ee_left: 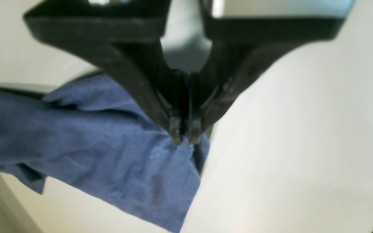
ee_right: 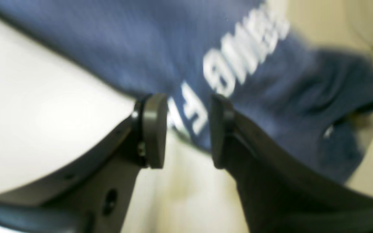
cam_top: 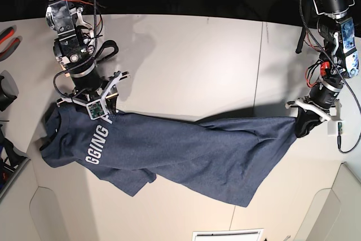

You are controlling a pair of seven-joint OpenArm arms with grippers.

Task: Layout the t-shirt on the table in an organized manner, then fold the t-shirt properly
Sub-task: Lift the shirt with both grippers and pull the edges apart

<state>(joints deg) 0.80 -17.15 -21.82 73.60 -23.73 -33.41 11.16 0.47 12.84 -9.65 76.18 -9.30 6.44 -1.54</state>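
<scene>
The navy t-shirt (cam_top: 197, 156) lies stretched in a long band across the off-white table (cam_top: 186, 66), white lettering facing up at its left end. My left gripper (cam_top: 297, 123) holds the shirt's right end. In the left wrist view its fingertips (ee_left: 176, 134) are pinched shut on a bunched corner of blue fabric (ee_left: 92, 136). My right gripper (cam_top: 104, 108) hovers at the shirt's upper left edge by the lettering. The right wrist view shows that gripper (ee_right: 188, 129) open, its pads apart, with the lettered shirt edge (ee_right: 231, 64) just beyond the tips.
A thin dark seam (cam_top: 260, 66) crosses the table on the right. Red-handled pliers (cam_top: 7, 35) and a dark object (cam_top: 5, 91) lie at the far left edge. A white sheet (cam_top: 228, 234) sits at the front edge, and the table's front corners are cut off.
</scene>
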